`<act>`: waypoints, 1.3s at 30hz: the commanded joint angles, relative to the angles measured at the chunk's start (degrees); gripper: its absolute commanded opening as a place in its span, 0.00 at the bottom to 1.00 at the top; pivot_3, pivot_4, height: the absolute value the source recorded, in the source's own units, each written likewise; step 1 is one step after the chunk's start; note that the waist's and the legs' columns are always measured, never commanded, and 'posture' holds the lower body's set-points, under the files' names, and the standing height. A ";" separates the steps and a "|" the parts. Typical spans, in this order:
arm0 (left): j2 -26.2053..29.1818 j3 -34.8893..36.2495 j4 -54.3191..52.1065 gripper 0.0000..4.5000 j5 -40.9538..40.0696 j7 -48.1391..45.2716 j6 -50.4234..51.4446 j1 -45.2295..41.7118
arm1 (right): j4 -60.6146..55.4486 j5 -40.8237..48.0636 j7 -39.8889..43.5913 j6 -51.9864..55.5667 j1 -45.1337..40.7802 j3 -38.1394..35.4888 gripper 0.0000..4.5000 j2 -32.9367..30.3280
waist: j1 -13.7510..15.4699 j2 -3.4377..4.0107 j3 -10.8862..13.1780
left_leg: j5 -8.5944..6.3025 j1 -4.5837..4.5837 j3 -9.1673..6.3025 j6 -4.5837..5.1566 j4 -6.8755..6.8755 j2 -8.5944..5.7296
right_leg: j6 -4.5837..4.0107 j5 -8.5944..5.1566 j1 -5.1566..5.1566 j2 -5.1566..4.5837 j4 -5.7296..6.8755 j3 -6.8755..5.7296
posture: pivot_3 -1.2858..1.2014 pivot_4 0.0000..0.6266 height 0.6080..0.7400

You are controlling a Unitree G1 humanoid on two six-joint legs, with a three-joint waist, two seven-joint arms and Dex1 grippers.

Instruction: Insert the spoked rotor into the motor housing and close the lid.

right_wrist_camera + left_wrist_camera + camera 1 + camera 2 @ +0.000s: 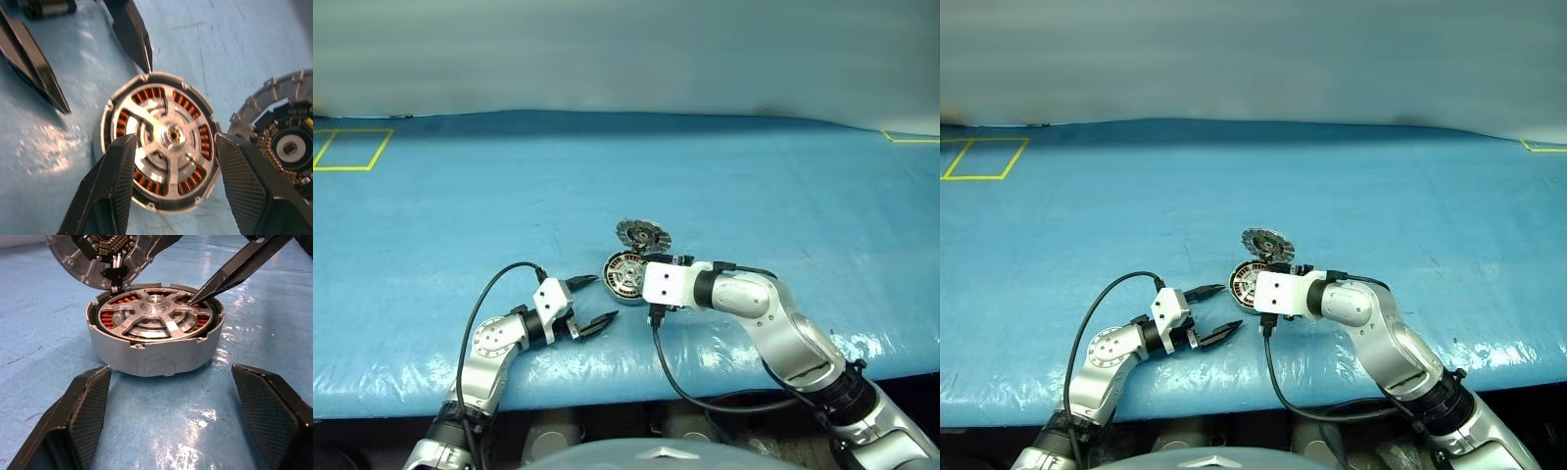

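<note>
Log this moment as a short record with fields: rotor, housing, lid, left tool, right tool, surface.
rotor: spoked rotor sits inside the housing, spokes up
housing: motor housing stands on the table, copper windings visible between spokes
lid: lid open, tilted up behind the housing, still joined at the hinge
left tool: left tool open, aimed at the housing, apart from it
right tool: right tool open, poised over the rotor, fingers either side of the hub
surface: blue table cover
</note>
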 commanded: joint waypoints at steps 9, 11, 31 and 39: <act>-0.43 1.09 -4.32 0.94 -1.93 1.26 1.06 1.01 | 3.08 11.02 -5.78 5.87 1.31 -9.84 0.24 9.97 | -0.07 0.00 0.00 | 0.00 -0.01 0.00 0.00 0.00 0.00 | -0.02 0.02 -0.01 0.00 0.02 0.01 | 0.52 0.24 1.00; -0.52 2.24 -6.40 0.94 -4.38 1.27 2.48 1.18 | 1.15 19.62 -5.35 10.20 2.36 -15.04 0.09 14.95 | -0.04 0.00 0.00 | 0.00 -0.02 0.00 0.00 0.00 0.00 | -0.02 0.02 -0.01 0.00 0.02 0.01 | 0.52 0.24 1.00; 1.82 3.62 -13.43 0.94 -10.23 -1.02 12.40 -3.94 | 2.79 32.31 -19.22 9.30 14.59 -33.98 0.00 17.85 | -0.19 0.02 0.01 | 0.03 0.04 0.01 -0.05 0.00 -0.03 | 0.23 -0.08 0.02 0.14 0.03 0.13 | 0.52 0.24 1.00; 2.25 3.50 -14.75 0.94 -9.87 -0.75 13.55 -5.59 | 10.89 30.68 -24.18 3.82 2.11 -30.31 0.00 21.83 | -0.18 0.04 0.02 | 0.12 0.05 -0.03 -0.12 -0.02 0.00 | 0.18 -0.03 0.01 0.17 0.07 0.16 | 0.52 0.24 1.00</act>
